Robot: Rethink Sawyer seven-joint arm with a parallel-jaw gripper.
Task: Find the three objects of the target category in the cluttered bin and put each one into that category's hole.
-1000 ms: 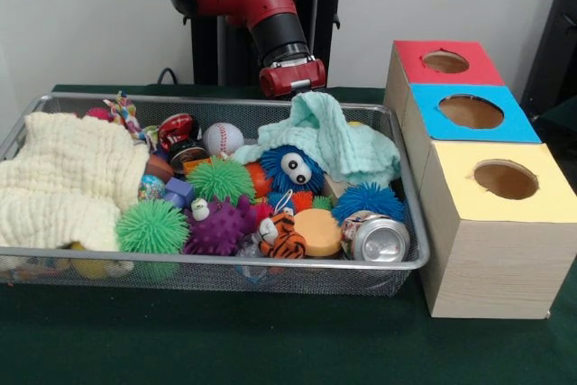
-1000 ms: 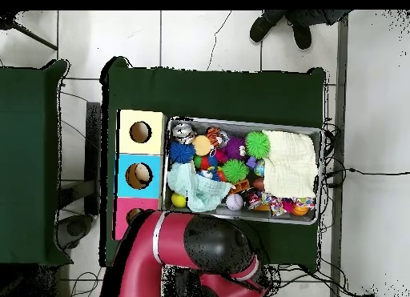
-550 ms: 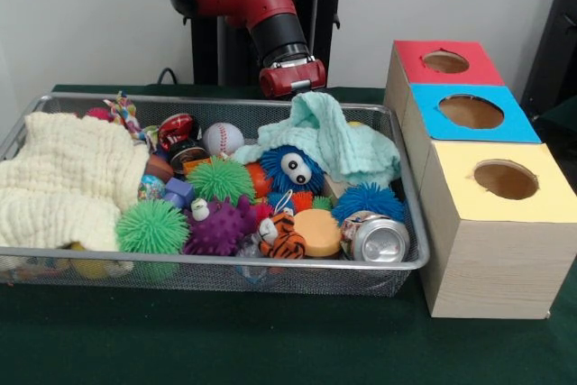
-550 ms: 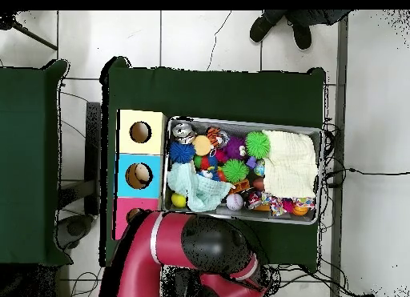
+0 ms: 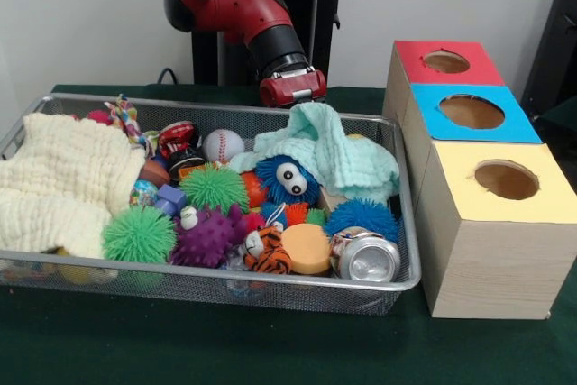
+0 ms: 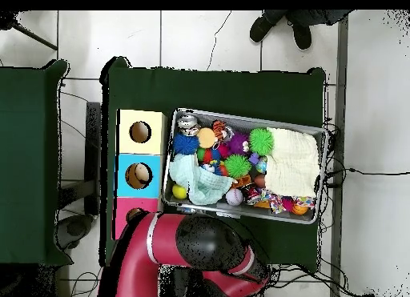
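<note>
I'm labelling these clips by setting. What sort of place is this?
Most likely a robotics lab: a red robot arm stands behind a green-covered table holding a wire bin of toys and a box with three coloured holes, with cables on a tiled floor.

Wire bin [image 5: 397, 214] packed full, no bare floor between toys. Cream cloth [image 5: 63, 178] covers whole 9 o'clock end of bin in front view. Mint cloth [image 5: 338, 146] piled high at 1 o'clock, arm end [image 5: 291, 87] touching its top, blocks far corner. Crushed can [image 5: 365, 259] fills 5 o'clock corner. Box holes, red [image 5: 445, 61], blue [image 5: 471, 112], yellow [image 5: 506, 179], open from above. Green table [image 5: 270, 349] free at 6 o'clock.
</note>
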